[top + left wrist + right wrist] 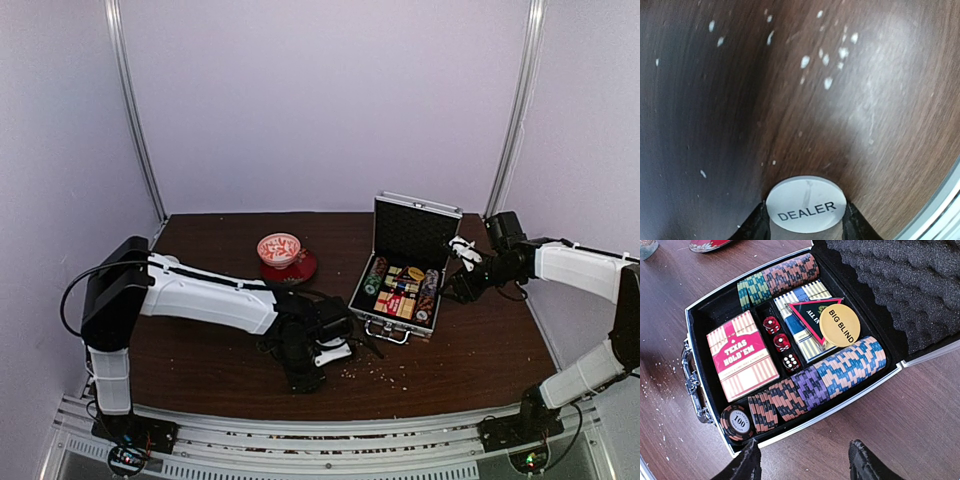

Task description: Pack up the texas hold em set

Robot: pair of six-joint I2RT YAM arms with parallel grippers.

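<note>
The silver briefcase [392,322] lies open at the right of the table, lid upright. In the right wrist view its black tray [705,315] holds rows of poker chips [850,365], a red Texas Hold'em card box [742,355], three red dice [781,342] and a yellow BIG BLIND disc [840,325]. My right gripper [805,465] is open and empty just outside the case's right rim; it also shows in the top view [458,288]. My left gripper [806,227] is shut on the white DEALER disc [806,200], low over the bare wood, left of the case [303,378].
A red-white bowl on a red saucer [281,252] stands behind the left arm. Pale crumbs [375,372] lie on the wood in front of the case. The table's front rail [945,200] is close to the left gripper.
</note>
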